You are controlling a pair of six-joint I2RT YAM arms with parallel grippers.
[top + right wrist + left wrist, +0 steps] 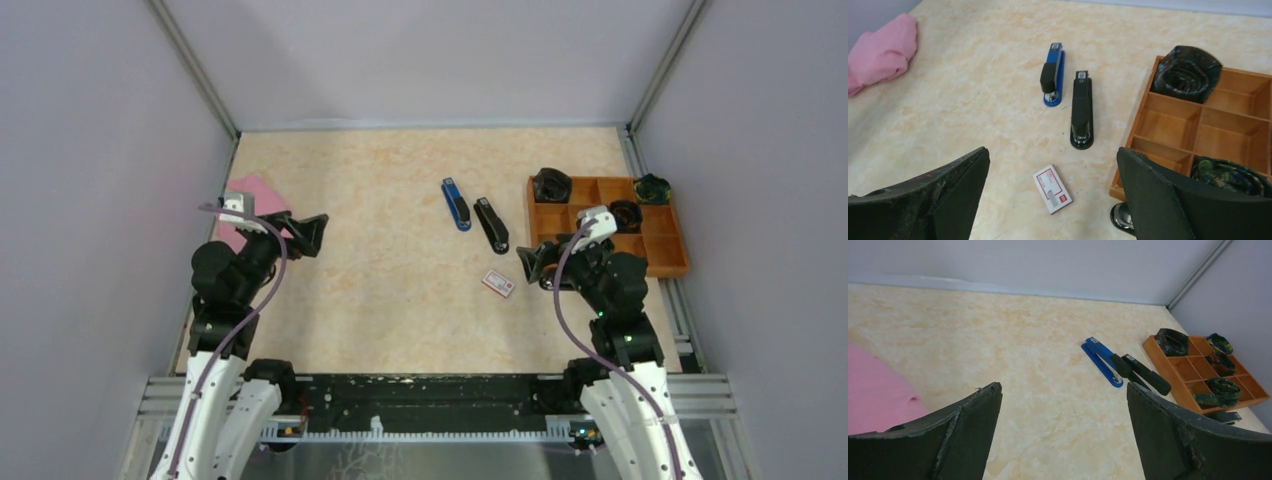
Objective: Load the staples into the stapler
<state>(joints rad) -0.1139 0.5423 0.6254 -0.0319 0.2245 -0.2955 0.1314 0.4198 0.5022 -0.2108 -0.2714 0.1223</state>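
While both arms hang over the near half of the worktop [400, 320], the right fingers [1168, 200] stand spread wide with nothing between them. The box of staples [1052, 189] lies flat on the worktop just ahead of them; in the right wrist view it sits in line with their gap, touching neither. The left fingers [963, 435] are likewise spread and empty, well apart from the box at the worktop's left side. Farther back lie a black stapler [1082, 112] and, just beside it, a blue stapler [1053, 75]. To the right sits a wooden tray [1138, 120] holding dark rolls, and at the far left a pink cloth [883, 50].
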